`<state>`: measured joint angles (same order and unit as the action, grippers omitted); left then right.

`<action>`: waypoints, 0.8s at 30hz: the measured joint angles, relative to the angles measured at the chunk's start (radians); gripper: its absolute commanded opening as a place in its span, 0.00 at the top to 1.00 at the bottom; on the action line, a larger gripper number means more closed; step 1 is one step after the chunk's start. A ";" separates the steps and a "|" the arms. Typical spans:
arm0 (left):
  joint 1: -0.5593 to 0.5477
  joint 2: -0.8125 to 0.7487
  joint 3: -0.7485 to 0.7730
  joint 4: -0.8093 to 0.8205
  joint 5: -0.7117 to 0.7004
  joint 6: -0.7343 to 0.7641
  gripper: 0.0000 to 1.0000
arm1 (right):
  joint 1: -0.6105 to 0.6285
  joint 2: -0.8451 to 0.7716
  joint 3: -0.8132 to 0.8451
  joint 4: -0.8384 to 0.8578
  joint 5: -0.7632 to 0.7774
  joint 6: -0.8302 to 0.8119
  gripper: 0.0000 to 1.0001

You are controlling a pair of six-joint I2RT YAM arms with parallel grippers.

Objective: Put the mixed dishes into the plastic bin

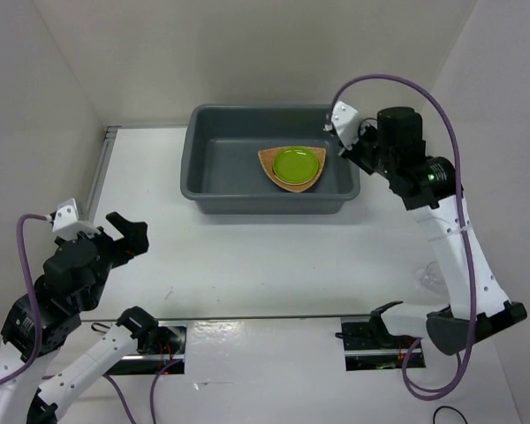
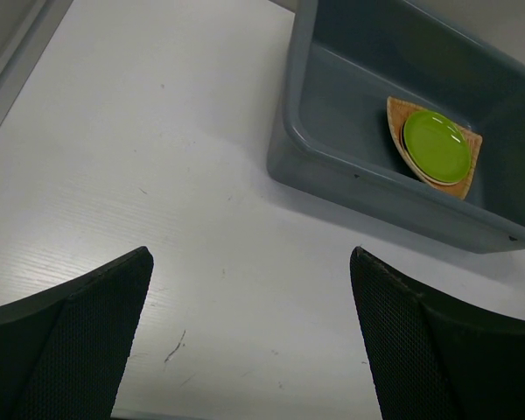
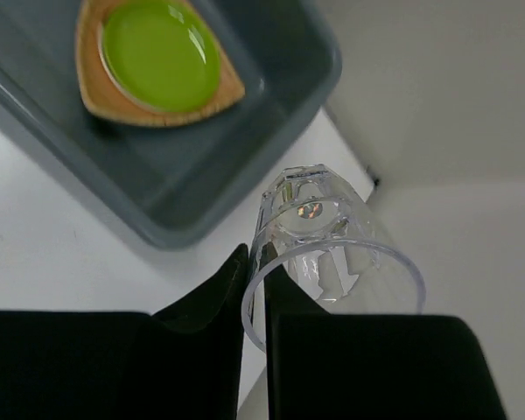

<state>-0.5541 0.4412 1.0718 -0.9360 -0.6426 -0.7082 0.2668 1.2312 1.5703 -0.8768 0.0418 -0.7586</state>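
The right gripper [image 3: 255, 267] is pinched nearly shut on the rim of a clear cup [image 3: 319, 232], holding it just off the far right corner of the plastic bin [image 1: 194, 172]; inside, the lime-green plate [image 1: 297, 164] sits on the woven tray [image 1: 268, 162] toward the right end, with the floor's left half bare; the left gripper [image 1: 126, 231] hangs wide open and empty over open counter [image 1: 247, 256], well apart from the bin's rim.

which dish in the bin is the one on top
The lime-green round plate: it lies uppermost, with the woven orange-brown tray showing its corners from beneath it inside the plastic bin.
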 measured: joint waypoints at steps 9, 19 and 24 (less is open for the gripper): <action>0.000 0.032 0.000 0.001 0.001 0.002 0.00 | 0.351 0.441 0.549 -0.062 0.114 0.041 1.00; -0.005 0.003 -0.007 -0.003 -0.011 -0.003 0.00 | 0.403 1.231 1.269 -0.341 -0.050 0.116 1.00; -0.007 -0.029 -0.007 -0.007 -0.027 -0.005 0.00 | 0.407 1.367 1.447 -0.403 -0.095 0.134 0.97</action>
<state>-0.5613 0.4122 1.0649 -0.9428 -0.6693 -0.7128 0.6743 2.5984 3.0169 -1.2800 -0.0536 -0.6247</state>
